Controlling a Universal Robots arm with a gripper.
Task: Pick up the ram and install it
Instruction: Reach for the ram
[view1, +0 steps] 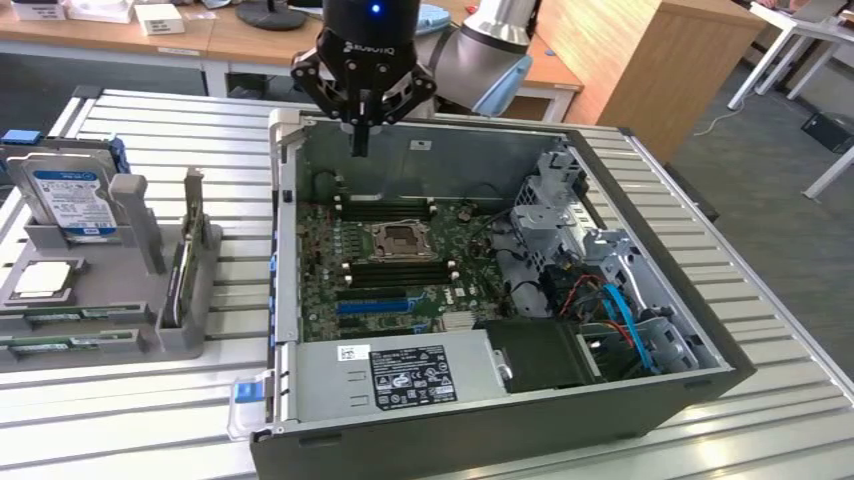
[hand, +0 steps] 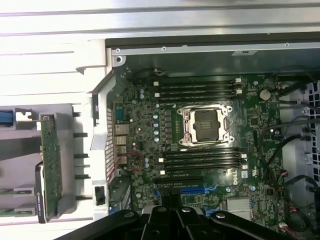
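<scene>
**A:** Where's the ram (view1: 67, 344)?

**B:** Lying flat in the grey holder (view1: 180, 335), at the exterior view's left, at the holder's near end. A second green stick (view1: 67, 314) lies parallel, just beyond it on the far side.

**A:** Gripper?

**B:** The gripper (view1: 360, 148) is well apart from the ram. It hangs over the motherboard in the open computer case (view1: 467, 445), fingers pointing down. Jaws are pinched fully together, closed on themselves, gripping nothing.

**A:** What's below it?

**B:** The motherboard (view1: 400, 290), flat in the case. The CPU socket (view1: 396, 241) sits mid-board, with black memory slots (view1: 387, 207) in banks on its far and near sides. The blue slot (view1: 374, 302) is nearer again. The power supply (view1: 400, 375) runs along the near wall. The wrist view looks straight down on the socket.

**A:** Rest of the holder?

**B:** A hard drive (view1: 67, 200) stands upright at the far end. An expansion card (view1: 187, 255) stands on edge on the side toward the case. Holder and case sit side by side, close, on the slatted metal table (view1: 747, 400).
</scene>
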